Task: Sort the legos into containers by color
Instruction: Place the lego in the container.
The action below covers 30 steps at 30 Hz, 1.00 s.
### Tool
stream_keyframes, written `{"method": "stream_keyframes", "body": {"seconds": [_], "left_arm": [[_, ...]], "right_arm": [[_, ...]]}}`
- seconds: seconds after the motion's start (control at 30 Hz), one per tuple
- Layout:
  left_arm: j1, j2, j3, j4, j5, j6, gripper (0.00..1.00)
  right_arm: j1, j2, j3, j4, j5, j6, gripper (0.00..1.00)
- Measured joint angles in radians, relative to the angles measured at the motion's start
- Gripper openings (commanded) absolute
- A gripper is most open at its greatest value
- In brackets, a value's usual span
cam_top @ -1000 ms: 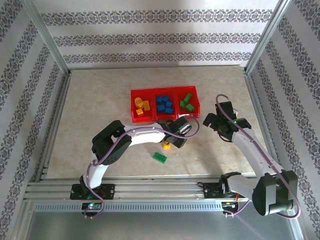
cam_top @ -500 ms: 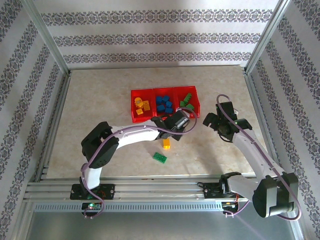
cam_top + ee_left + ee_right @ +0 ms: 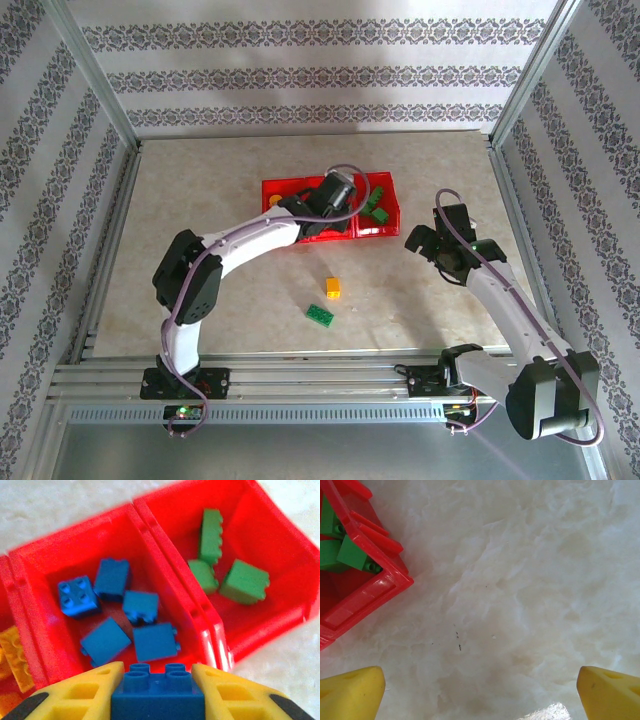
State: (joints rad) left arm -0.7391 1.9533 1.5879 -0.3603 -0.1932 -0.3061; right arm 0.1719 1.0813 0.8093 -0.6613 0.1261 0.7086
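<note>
L gripper (image 3: 157,676), just up from the table (image 3: 200,260), clenches a blue lego (image 3: 157,697) above the blue-filled middle bin (image 3: 70,530), 12 o'clock; drop looks next. R gripper (image 3: 480,686) idles at 3 o'clock, jaws apart.

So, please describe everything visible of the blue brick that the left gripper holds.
The blue brick looks like glossy plastic, with round studs on its upper face. It sits level, clamped by the left gripper between its yellow fingers, which press its two sides. It hangs over the middle red bin, where five blue bricks lie.
</note>
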Motion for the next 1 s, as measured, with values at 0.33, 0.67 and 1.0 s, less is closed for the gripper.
{"method": "stream_keyframes", "body": {"seconds": [0.33, 0.67, 1.0], "left_arm": [[0.068, 0.163, 0.177, -0.062, -0.011, 0.007, 0.36], [0.100, 0.270, 0.309, -0.131, -0.022, 0.014, 0.47], [0.100, 0.256, 0.304, -0.137, -0.007, 0.017, 0.61]], "right_arm": [[0.001, 0.000, 0.000, 0.002, -0.016, 0.003, 0.98], [0.001, 0.000, 0.000, 0.022, -0.031, 0.003, 0.98], [0.003, 0.002, -0.001, 0.026, -0.038, 0.003, 0.98]]}}
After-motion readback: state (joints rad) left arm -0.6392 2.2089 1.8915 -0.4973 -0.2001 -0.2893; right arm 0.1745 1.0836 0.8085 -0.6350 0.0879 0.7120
